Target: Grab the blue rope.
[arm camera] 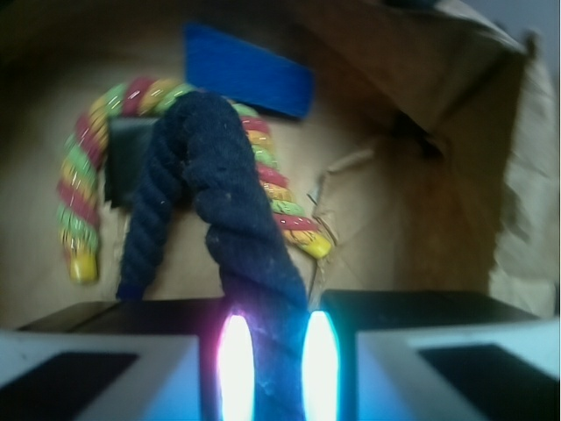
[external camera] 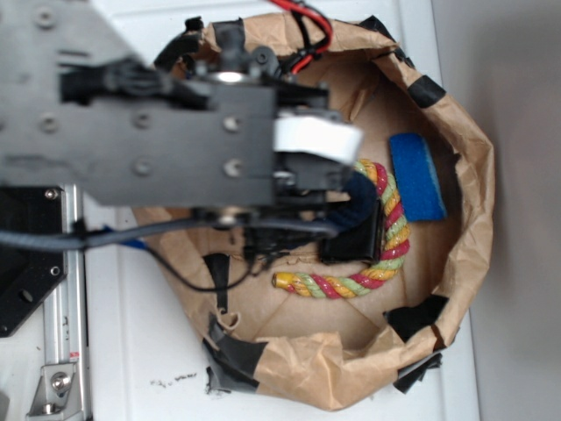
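Clenched between the jaws of the gripper, the thick dark navy twisted cotton rope hangs inside the crumpled brown paper bag.

Seen from the wrist, the navy rope rises from between the two glowing finger pads, arches over and drops a second strand to a bound blue tip. Behind it lies the red, yellow and green striped rope, curved in a U on the bag floor, with the flat bright blue rectangular sponge just beyond. In the exterior view the black arm covers most of the navy rope; only a dark bit shows beside the striped rope. The bag sits on a white table.
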`<action>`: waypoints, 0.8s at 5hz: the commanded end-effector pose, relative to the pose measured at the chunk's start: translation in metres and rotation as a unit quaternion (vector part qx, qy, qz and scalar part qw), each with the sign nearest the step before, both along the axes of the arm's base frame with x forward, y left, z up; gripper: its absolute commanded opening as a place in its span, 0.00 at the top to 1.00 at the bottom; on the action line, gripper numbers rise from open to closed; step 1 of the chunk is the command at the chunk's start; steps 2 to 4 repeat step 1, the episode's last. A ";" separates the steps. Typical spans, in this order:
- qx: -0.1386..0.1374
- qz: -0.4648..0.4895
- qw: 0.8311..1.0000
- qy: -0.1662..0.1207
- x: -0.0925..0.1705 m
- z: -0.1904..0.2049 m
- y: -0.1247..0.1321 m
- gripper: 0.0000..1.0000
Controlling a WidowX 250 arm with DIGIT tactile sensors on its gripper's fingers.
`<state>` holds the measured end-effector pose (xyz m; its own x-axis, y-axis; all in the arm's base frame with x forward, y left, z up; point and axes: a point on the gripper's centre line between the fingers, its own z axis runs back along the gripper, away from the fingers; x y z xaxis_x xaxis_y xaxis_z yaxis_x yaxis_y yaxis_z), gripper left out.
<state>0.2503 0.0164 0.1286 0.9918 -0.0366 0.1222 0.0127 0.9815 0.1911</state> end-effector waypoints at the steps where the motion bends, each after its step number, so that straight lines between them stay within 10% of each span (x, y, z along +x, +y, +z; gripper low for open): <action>1: -0.061 0.062 0.995 -0.042 0.009 0.028 -0.002 1.00; 4: -0.061 0.062 0.995 -0.042 0.009 0.028 -0.002 1.00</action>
